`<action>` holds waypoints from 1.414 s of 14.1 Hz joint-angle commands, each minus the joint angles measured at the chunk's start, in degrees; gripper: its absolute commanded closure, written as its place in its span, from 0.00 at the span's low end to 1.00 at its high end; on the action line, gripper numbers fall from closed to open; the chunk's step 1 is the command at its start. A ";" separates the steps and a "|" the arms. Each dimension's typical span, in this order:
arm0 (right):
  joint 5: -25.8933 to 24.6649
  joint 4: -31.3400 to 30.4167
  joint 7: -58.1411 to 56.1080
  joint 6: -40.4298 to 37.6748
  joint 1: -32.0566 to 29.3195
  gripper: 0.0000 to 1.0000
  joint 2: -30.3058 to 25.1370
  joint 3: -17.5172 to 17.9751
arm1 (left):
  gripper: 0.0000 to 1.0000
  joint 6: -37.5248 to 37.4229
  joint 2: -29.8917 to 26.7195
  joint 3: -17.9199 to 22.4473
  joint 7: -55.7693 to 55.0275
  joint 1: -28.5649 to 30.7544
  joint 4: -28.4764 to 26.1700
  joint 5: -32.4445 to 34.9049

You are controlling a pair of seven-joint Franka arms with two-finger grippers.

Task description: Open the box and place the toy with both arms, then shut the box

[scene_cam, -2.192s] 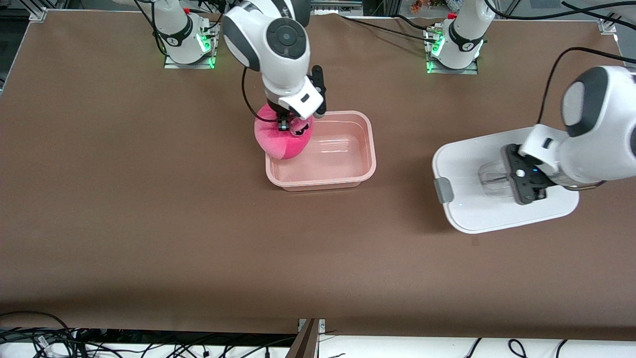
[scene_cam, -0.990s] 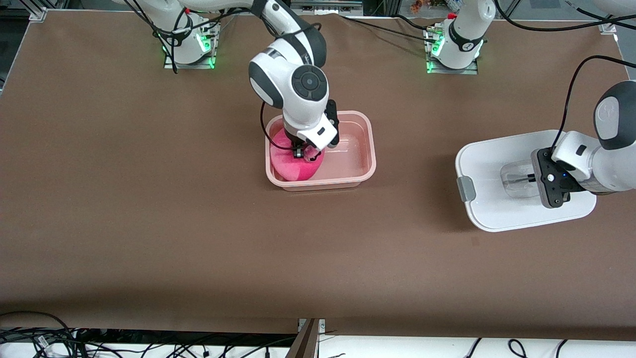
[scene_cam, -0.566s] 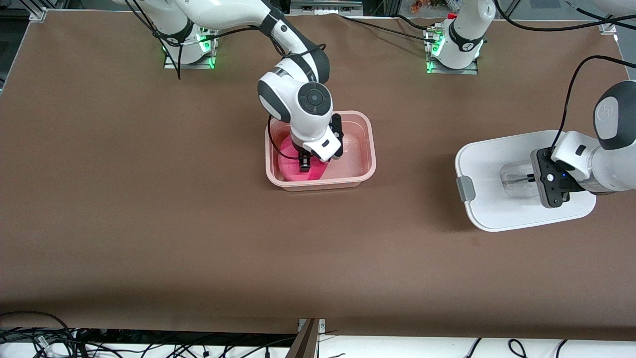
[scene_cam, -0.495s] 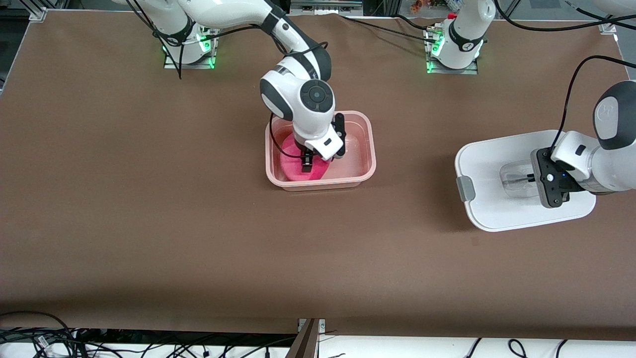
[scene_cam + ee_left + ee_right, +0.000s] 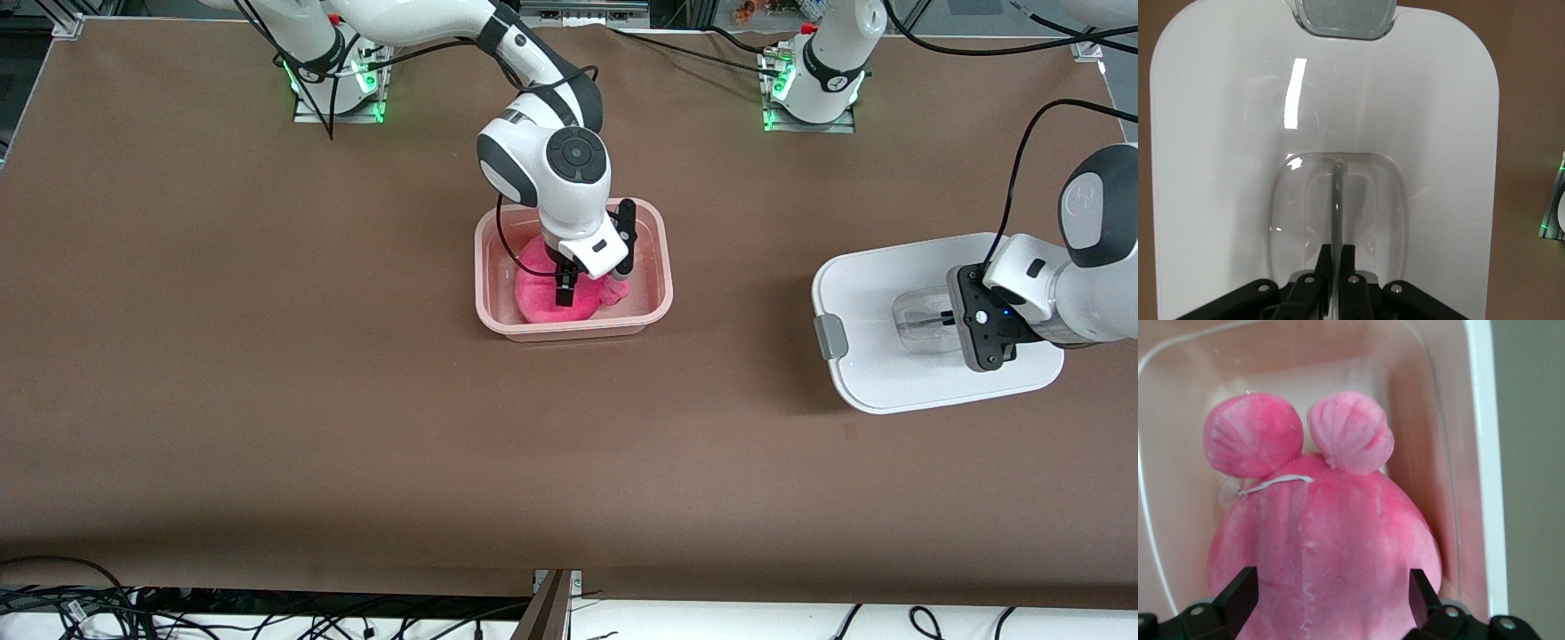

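two grippers: right gripper (image 5: 582,292) spread over toy (image 5: 547,293), left gripper (image 5: 956,317) pinching lid (image 5: 876,378)

pink toy (image 5: 544,289) inside open box (image 5: 658,267)

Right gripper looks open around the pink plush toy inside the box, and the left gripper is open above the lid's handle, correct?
Not quite. The left gripper is shut on the lid's clear handle, as the left wrist view shows. The rest holds: the right gripper is open around the pink plush toy inside the box.
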 commanded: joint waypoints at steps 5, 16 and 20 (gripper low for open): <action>10.06 0.64 -0.32 -12.49 -8.82 0.00 -11.66 -0.31 | 1.00 -0.10 0.47 -0.58 0.69 -4.46 0.36 -2.25; 22.34 -1.02 -4.97 -22.72 -22.33 0.00 -27.86 -17.97 | 1.00 7.10 1.61 -0.67 -23.36 -29.85 0.88 -6.74; 18.72 -9.70 1.83 -25.63 -28.78 0.00 -37.59 -16.75 | 1.00 15.00 5.47 -0.58 -33.48 -39.35 0.97 -6.66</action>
